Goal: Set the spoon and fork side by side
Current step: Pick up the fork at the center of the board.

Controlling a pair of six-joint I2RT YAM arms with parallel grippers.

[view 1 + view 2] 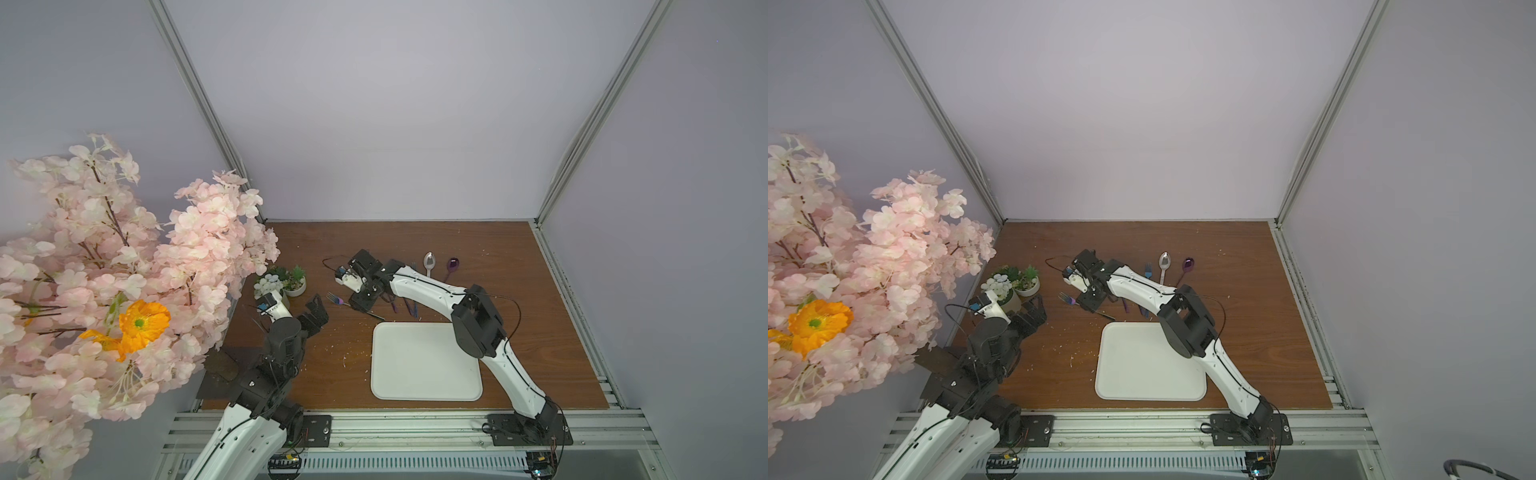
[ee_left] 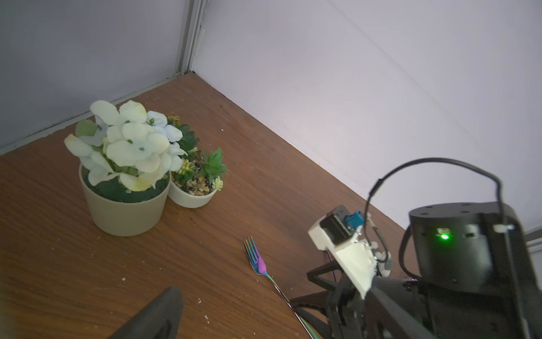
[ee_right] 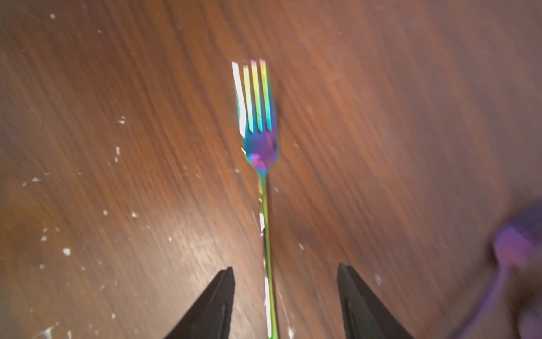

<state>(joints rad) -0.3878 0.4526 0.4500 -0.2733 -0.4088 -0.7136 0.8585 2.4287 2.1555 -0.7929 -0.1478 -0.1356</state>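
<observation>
Spoon (image 1: 429, 262) right of fork (image 1: 336, 298), tray (image 1: 415, 365) in front

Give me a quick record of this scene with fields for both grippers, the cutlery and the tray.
right gripper: open, jaws either side of the rainbow fork handle, not gripping
left gripper: open, empty, near the potted plants
rainbow fork: flat on the table
silver spoon: far side, beside the purple spoon
tray: empty
</observation>
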